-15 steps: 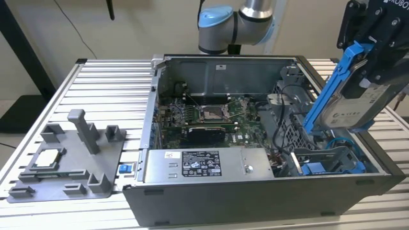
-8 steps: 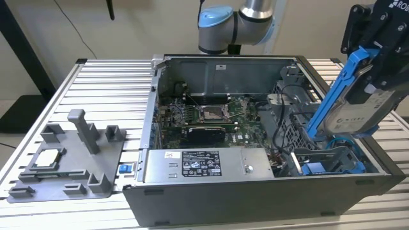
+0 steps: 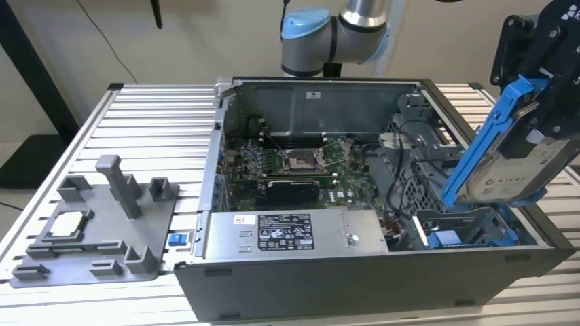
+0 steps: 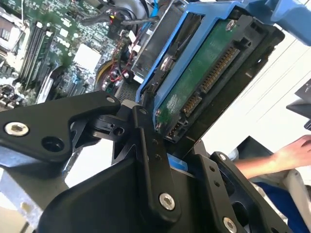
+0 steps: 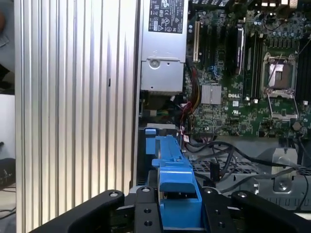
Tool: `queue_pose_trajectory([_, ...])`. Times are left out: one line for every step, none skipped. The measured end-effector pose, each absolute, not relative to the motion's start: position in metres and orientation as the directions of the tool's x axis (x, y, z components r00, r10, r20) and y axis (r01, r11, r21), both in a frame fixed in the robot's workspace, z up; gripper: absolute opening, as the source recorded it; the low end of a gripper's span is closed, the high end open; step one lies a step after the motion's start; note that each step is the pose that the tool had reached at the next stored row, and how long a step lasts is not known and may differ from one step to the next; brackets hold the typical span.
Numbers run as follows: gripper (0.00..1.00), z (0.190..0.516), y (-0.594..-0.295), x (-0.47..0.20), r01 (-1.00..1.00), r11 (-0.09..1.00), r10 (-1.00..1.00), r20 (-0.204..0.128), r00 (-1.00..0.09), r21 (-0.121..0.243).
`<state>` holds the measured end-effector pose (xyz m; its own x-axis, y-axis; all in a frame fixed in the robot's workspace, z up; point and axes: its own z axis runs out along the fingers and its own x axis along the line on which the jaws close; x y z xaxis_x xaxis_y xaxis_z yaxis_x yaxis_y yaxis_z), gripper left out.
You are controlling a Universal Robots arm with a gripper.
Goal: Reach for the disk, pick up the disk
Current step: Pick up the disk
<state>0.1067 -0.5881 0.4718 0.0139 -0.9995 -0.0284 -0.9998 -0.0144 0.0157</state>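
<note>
Gripper (image 4: 170, 145) fingers pinch the disk (image 3: 507, 146) by its blue frame, holding it tilted, lifted clear above the open computer case (image 3: 363, 285) at its drive-bay corner. Motherboard (image 3: 295, 166) lies deeper inside the case.

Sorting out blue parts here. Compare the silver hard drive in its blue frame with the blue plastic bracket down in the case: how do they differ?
The silver hard drive in its blue frame is lifted and tilted above the case, clamped in the gripper; the blue plastic bracket sits low in the open computer case. The frame carries a drive; the bracket looks empty. Both are bright blue plastic.
</note>
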Motion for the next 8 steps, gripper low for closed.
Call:
queue_pose_trajectory([0.00,0.4710,-0.5892,0.1066,-1.000,-0.014,-1.000,-0.026,0.014,0.016])
queue_pose_trajectory([0.00,0.4699,-0.5904,0.1066,-1.000,-0.014,-1.000,-0.025,0.014,0.016])
queue_pose_trajectory([0.00,0.4686,-0.5915,0.1066,-1.000,-0.014,-1.000,-0.024,0.013,0.016])
queue_pose_trajectory([0.00,0.4671,-0.5925,0.1066,-1.000,-0.014,-1.000,-0.023,0.013,0.016])
queue_pose_trajectory([0.00,0.4656,-0.5932,0.1066,-1.000,-0.014,-1.000,-0.023,0.013,0.016])
queue_pose_trajectory([0.00,0.4641,-0.5936,0.1066,-1.000,-0.014,-1.000,-0.022,0.013,0.016])
queue_pose_trajectory([0.00,0.4626,-0.5940,0.1066,-1.000,-0.014,-1.000,-0.021,0.013,0.016])
queue_pose_trajectory([0.00,0.4610,-0.5943,0.1066,-1.000,-0.014,-1.000,-0.021,0.013,0.016])
